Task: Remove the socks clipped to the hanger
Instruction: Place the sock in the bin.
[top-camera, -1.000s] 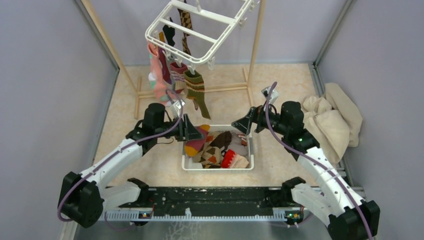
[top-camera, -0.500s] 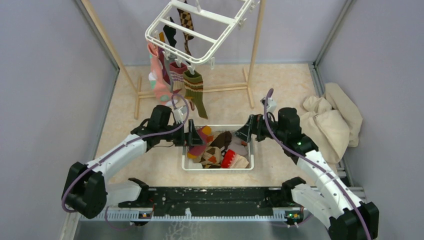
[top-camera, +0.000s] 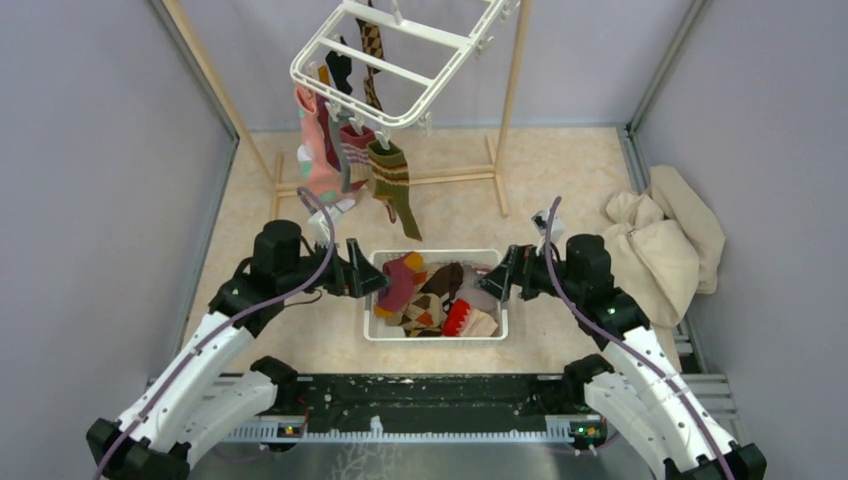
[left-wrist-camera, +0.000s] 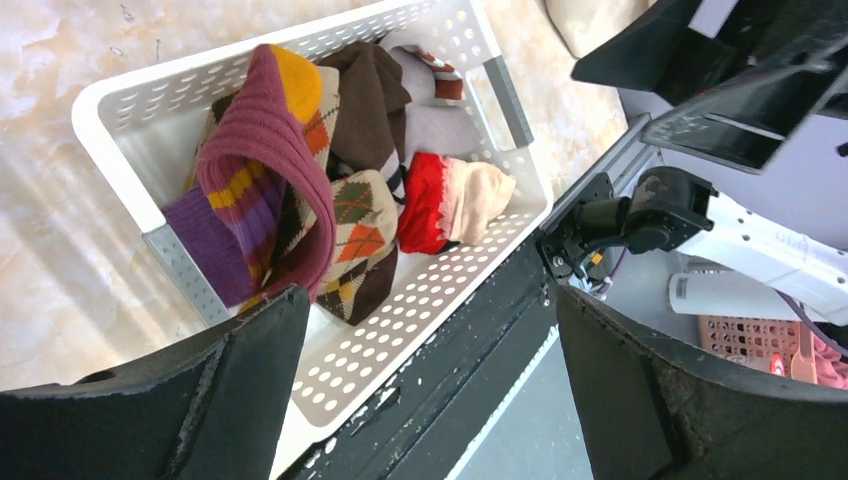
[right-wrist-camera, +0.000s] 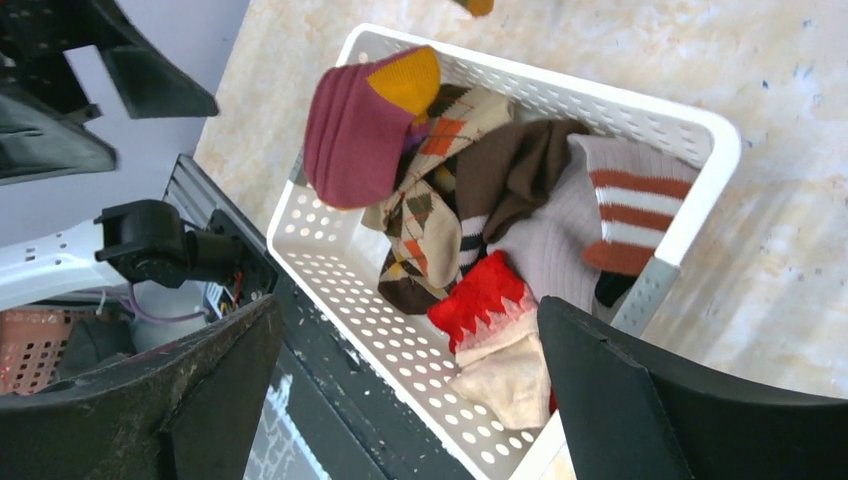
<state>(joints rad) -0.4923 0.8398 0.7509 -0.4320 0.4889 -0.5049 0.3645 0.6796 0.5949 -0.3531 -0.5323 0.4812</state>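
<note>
Item, white plastic hanger (top-camera: 388, 62), tilted, up between the poles of the wooden rack (top-camera: 513, 100) at 12 o'clock in the top view. Clipped along its near rim are a pink-and-mint sock (top-camera: 318, 150), a maroon-striped sock (top-camera: 355, 148) and an olive-striped sock (top-camera: 392, 175), with a black sock (top-camera: 340, 68) and a brown argyle sock (top-camera: 372, 40) further back. Item, white slotted basket (top-camera: 435, 333) at the centre of the surface (top-camera: 560, 170), holding loose socks, among them a maroon sock with orange toe (top-camera: 400, 280) against its 9 o'clock end. The left hand (top-camera: 365, 280) is just beside the basket at 9 o'clock and the right hand (top-camera: 503, 280) at its 3 o'clock, each with fingers spread and nothing between them; a beige cloth heap (top-camera: 660, 240) lies at 3 o'clock.
</note>
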